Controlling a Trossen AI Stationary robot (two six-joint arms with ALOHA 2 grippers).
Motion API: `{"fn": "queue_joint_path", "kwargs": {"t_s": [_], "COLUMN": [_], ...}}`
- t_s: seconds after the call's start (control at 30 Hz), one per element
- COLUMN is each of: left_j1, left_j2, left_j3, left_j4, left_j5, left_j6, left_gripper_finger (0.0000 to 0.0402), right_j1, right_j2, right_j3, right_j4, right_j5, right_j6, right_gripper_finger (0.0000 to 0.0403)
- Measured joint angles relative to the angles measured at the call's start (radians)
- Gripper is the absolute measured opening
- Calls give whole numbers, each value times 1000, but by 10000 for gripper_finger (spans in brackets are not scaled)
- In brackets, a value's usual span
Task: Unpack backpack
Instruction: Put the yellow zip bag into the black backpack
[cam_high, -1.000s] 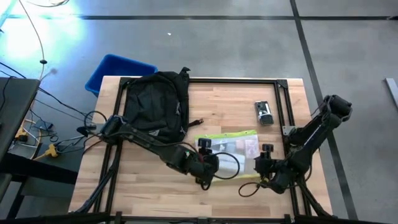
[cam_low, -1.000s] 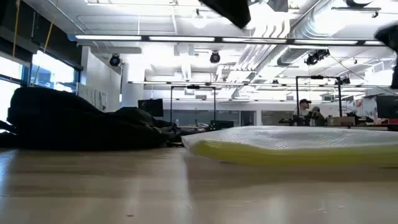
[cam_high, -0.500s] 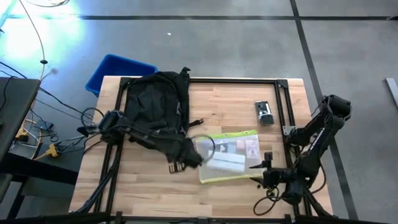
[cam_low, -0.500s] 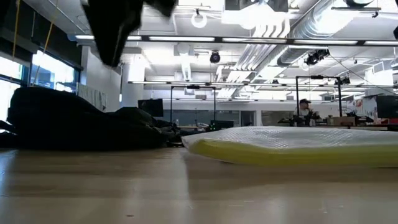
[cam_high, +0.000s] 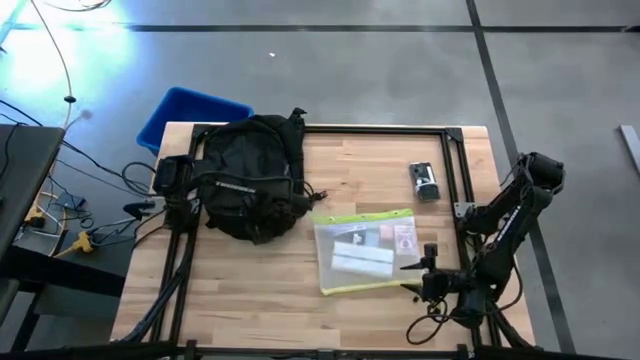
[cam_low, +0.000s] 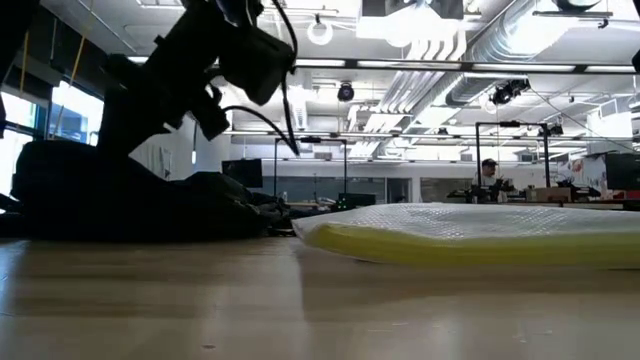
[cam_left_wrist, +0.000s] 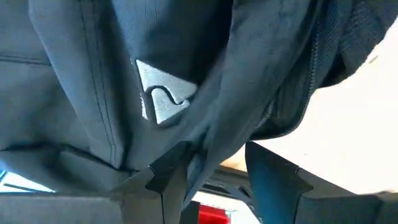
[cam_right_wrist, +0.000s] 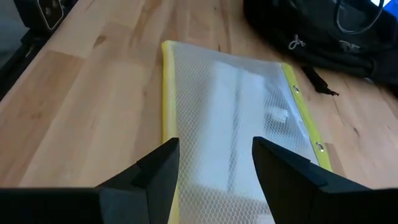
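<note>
The black backpack (cam_high: 250, 160) lies on its side at the table's left far part. My left arm reaches across it, and my left gripper (cam_left_wrist: 208, 168) points steeply down at the middle of its near part, open, with a fold of black fabric (cam_left_wrist: 214, 124) between its fingers. A clear pouch with a yellow edge (cam_high: 365, 252) lies flat at mid-table. My right gripper (cam_right_wrist: 214, 168) hangs open just above the pouch's near right corner (cam_high: 412, 272), touching nothing. My left gripper stands over a fold of the backpack's fabric (cam_left_wrist: 205, 146) beside a zipper edge, coming from above and slanting down. The fold runs between the two open fingers, close to one finger (cam_left_wrist: 166, 180). I cannot tell whether the fingers touch it.
A blue plastic bin (cam_high: 190, 115) stands off the table's far left corner. A small grey device (cam_high: 425, 182) lies at the far right. Black frame rails (cam_high: 370, 130) run along the table's edges. Bare wood shows along the near edge.
My left gripper has left the pouch's near left corner and swung toward the table's left and far side, onto the backpack, tipping from nearly level to steeply down. The pouch stays flat. My right gripper has turned a little beside the pouch's near right corner.
</note>
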Motion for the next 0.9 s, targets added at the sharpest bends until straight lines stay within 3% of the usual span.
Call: {"fn": "queue_joint_path", "kwargs": {"t_s": [0.23,0.57,0.63,0.77,0.9], "left_j1": [-9,1,-14,-42,-62], "left_j2": [1,2,2,2,3], "left_j3": [-3,-129,-140,-108,10], "left_j4": [21,141,141,139,127], "left_j5": [-105,-75,-76,-78,-109], "left_j6": [-108,-24,-17,-17,-182], "left_gripper_finger": [141,137,117,21,8], "right_j1": [0,0,0,0,-3], "right_j2": [0,0,0,0,0], "right_j3": [0,0,0,0,0], "right_j4": [-3,-3,-3,-3,-14], "right_j5": [0,0,0,0,5], "right_j6": [17,24,20,19,76], "right_gripper_finger": [190,190,190,190,190]}}
